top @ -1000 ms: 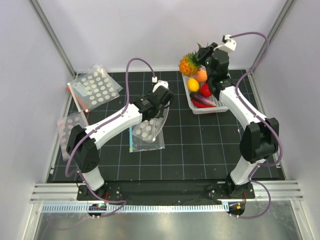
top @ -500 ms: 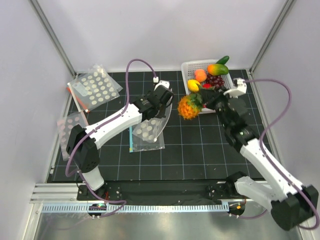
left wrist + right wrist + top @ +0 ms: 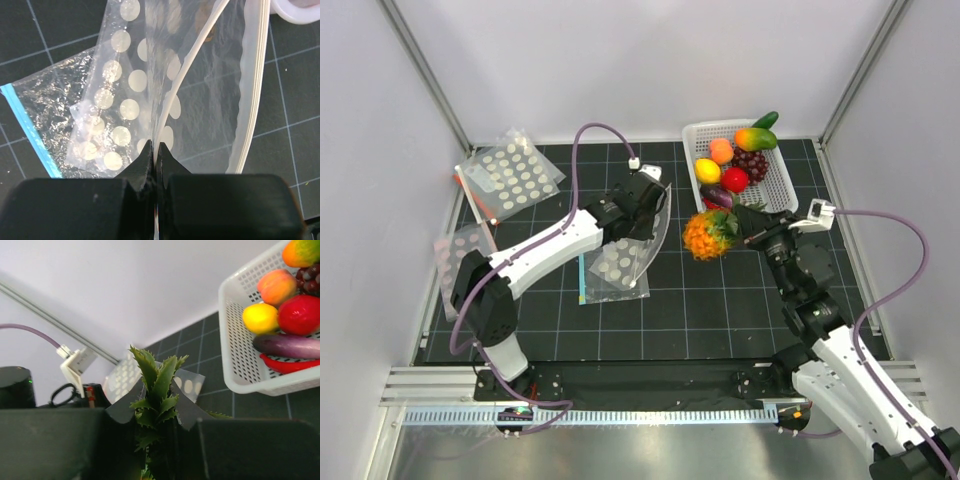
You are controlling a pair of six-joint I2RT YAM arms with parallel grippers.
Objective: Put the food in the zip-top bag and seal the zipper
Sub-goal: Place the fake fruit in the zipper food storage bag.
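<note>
My left gripper [image 3: 645,205] is shut on the mouth edge of the white-dotted zip-top bag [image 3: 632,245] and holds it lifted with its mouth gaping; in the left wrist view the gripper [image 3: 154,149] pinches one lip, and the zipper strip [image 3: 250,95] curves away at the right. My right gripper [image 3: 740,228] is shut on the green crown [image 3: 157,385] of the pineapple [image 3: 705,236] and holds it in the air just right of the bag's mouth. The round red fruit [image 3: 735,179], purple eggplant [image 3: 718,195] and red chili [image 3: 290,366] lie in the white basket [image 3: 782,185].
The basket also holds a peach [image 3: 721,150], lemon [image 3: 707,170], mango [image 3: 756,137] and dark grapes [image 3: 751,160]. A plain clear bag with a blue edge strip [image 3: 583,278] lies under the dotted bag. More dotted bags lie at far left [image 3: 510,175] and left edge [image 3: 455,255].
My right arm has swung from over the basket toward the front, carrying the pineapple to beside the bag's mouth. The left gripper has kept hold of the bag, lifting its mouth slightly.
</note>
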